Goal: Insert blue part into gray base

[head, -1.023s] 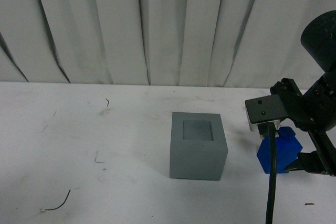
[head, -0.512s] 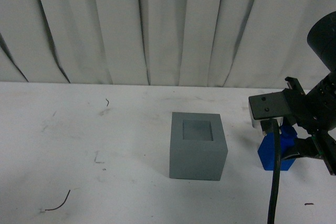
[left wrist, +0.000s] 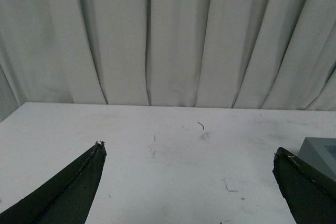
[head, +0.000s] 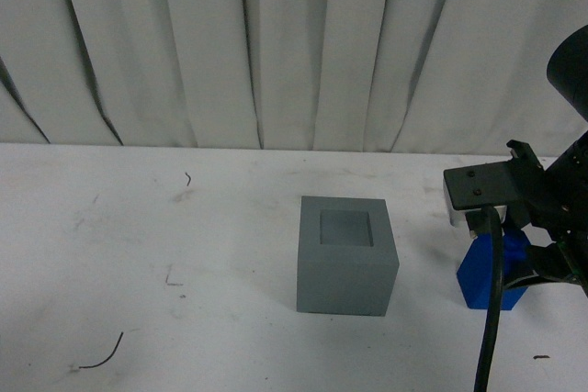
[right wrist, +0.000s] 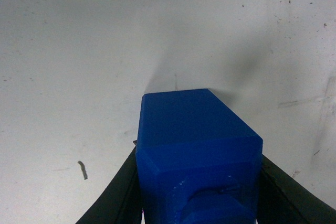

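My right gripper (right wrist: 199,203) clamps the blue part (right wrist: 194,129) between its jaws. In the front view it sits lower right, apart from the gray base (head: 347,263) at centre. Only the left wrist view shows my left gripper (left wrist: 189,150), its jaws spread wide with nothing between them.

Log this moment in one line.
phase: grasp | right gripper: shut on blue part, beside gray base | left gripper: open | gray base recess: empty

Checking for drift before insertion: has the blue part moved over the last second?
Yes. Against the unmoved gray base, the blue part has shifted slightly right, away from it, and a little lower, turning from tilted toward upright.
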Robot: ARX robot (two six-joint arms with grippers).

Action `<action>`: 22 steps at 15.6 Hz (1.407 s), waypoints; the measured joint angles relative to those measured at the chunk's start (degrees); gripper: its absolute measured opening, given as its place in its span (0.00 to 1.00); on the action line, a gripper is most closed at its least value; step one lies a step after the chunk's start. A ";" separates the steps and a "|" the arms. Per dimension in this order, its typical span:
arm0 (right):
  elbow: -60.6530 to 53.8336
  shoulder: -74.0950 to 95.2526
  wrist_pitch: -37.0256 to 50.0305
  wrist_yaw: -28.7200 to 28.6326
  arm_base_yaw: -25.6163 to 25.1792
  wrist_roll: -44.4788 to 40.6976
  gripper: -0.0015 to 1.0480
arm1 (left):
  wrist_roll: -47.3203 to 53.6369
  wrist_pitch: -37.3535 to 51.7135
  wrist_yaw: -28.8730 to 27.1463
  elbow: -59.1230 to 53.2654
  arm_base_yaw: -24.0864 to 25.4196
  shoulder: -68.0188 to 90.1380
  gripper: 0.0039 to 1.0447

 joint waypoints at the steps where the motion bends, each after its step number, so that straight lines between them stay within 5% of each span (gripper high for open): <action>1: 0.52 -1.16 -2.23 -0.70 0.04 0.00 0.46 | 0.00 0.00 0.00 0.00 0.00 0.00 0.94; 9: 13.66 -5.73 -17.18 -3.96 5.44 3.85 0.45 | 0.00 0.00 0.00 0.00 0.00 0.00 0.94; 22: 29.27 6.14 -24.35 -2.23 16.26 12.94 0.45 | 0.00 0.00 0.00 0.00 0.00 0.00 0.94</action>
